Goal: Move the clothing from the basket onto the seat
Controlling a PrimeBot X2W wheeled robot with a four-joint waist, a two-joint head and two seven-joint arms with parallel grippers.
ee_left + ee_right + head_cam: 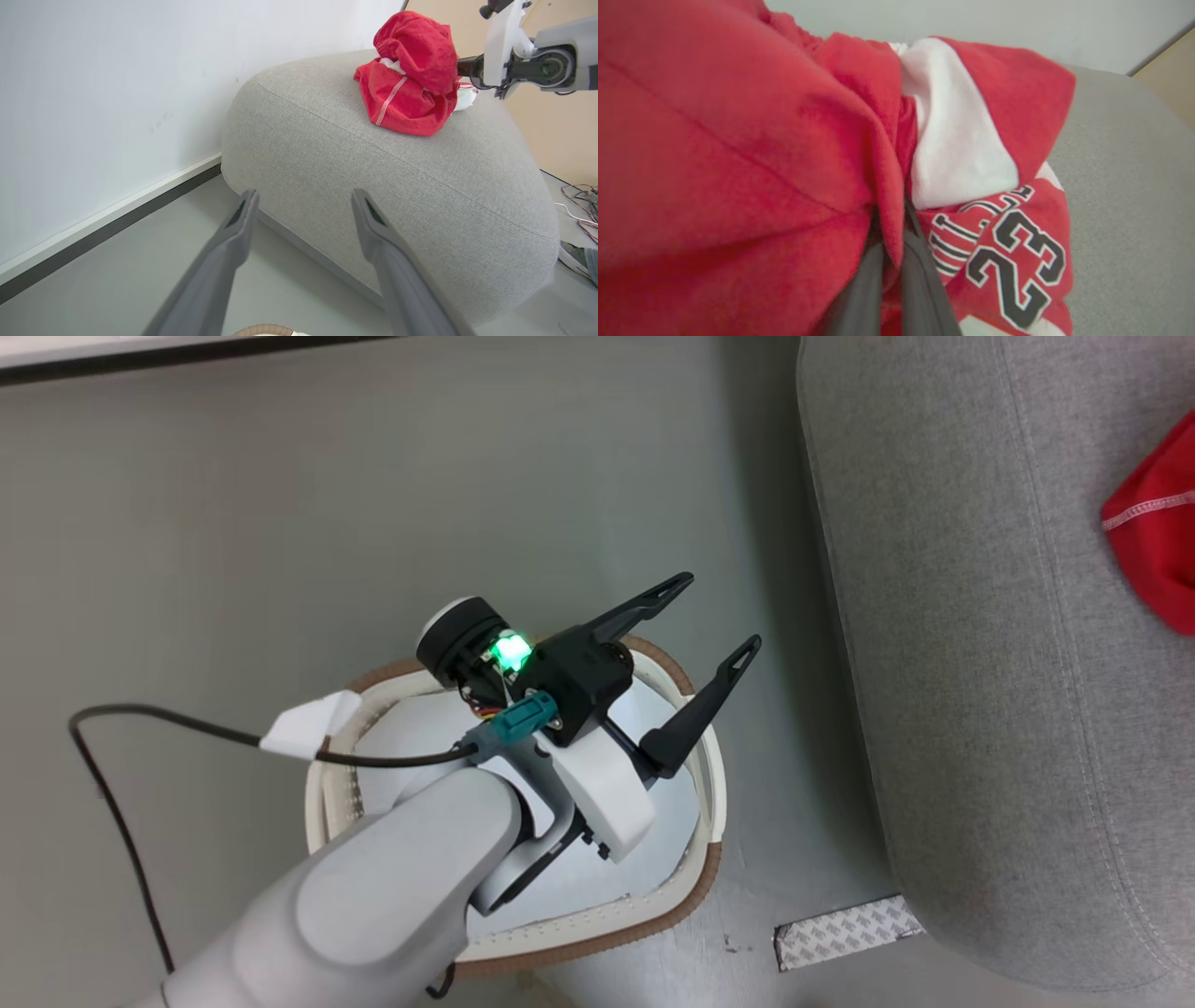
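Observation:
The clothing [411, 79] is a bright red bundle with white parts, heaped on top of the light grey seat [373, 186]. In the right wrist view, my right gripper [892, 247] is shut on a fold of the red clothing [738, 163], beside a jersey part with black numbers. Its fingertips are buried in the fabric. My left gripper [721, 616] hangs open, holding nothing, over the far rim of the cream basket [691, 887]. A bare white bottom shows inside the basket around my arm. A red corner of clothing [1158, 541] lies on the seat [980, 663] at the right edge.
The basket stands on the grey floor just left of the seat. A patch of patterned tape [845, 931] lies by the seat's corner. A black cable [112, 784] loops at the left. A white wall with a dark baseboard [117, 224] runs behind. Loose wires [579, 200] and a shoe [577, 259] lie past the seat.

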